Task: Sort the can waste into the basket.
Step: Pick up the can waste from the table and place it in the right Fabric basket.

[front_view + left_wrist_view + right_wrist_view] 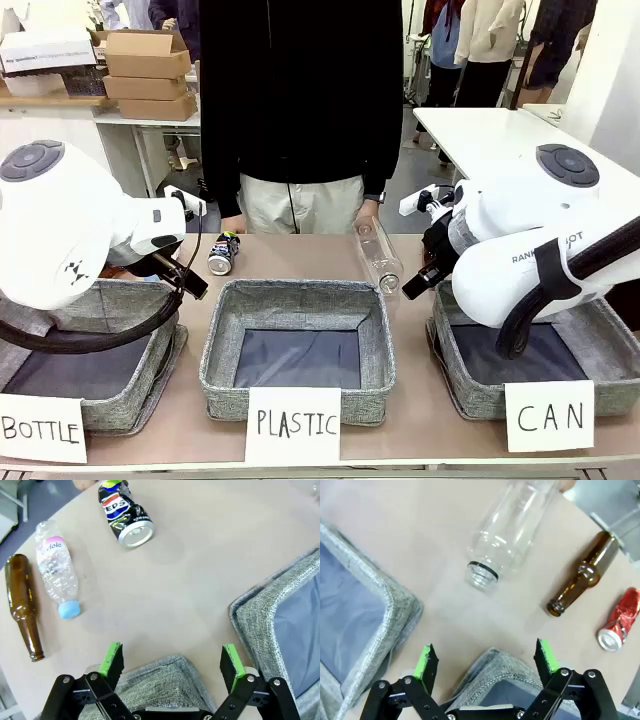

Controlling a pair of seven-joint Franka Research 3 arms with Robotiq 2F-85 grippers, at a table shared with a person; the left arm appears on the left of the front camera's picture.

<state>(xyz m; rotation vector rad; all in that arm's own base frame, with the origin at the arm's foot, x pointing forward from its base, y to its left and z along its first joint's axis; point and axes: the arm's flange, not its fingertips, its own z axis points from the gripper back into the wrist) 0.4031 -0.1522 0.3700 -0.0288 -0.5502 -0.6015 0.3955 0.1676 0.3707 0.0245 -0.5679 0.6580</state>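
Can waste: we log two pieces, both lying on the bench (200, 565), neither in a basket.
Black can (126, 515): on its side, silver end towards the left wrist camera. Its far end is cut off by the picture edge and its print is only partly readable.
Red can (620, 620): dented, on its side, just beside a brown bottle (582, 575). We cannot read its lettering.
CAN basket (450, 375): at the robot's right, behind its paper sign (549, 415). The right arm hides its far wall and much of its lining.
Left gripper (172, 660): fingers (112, 657) apart with nothing between them, above a grey basket corner (165, 680). The black can lies well beyond.
Right gripper (485, 660): fingers (544, 655) apart and empty, above another basket corner (495, 667). The red can lies off to one side.
Other stock: clear bottle (512, 525), its upper part cut off; capped plastic bottle (55, 575); second brown bottle (22, 605).
Person (300, 100): standing at the far side, hands visible between the arms.
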